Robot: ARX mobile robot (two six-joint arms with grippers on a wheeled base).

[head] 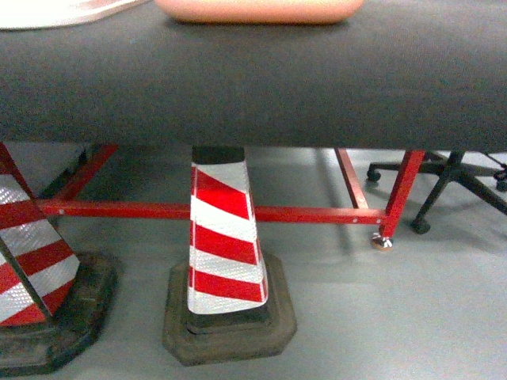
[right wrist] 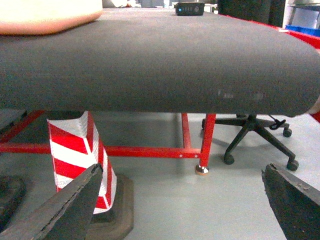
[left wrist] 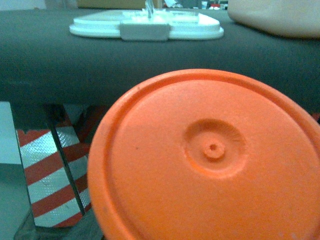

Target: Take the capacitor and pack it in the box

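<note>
The peach-pink box stands on the black table, cut off by the top of the head view. It also shows in the left wrist view and the right wrist view. Its white lid with a grey clip lies flat to the left of it. The capacitor, a round orange plastic disc with a moulded centre nub, fills the left wrist view and hides that gripper's jaws. My right gripper hangs open below table height, its dark fingers wide apart with nothing between them.
Red-and-white striped cones on black bases stand under the table, with another at the left. The table's red frame and foot are ahead. An office chair base stands at the right. A small black device lies at the table's far edge.
</note>
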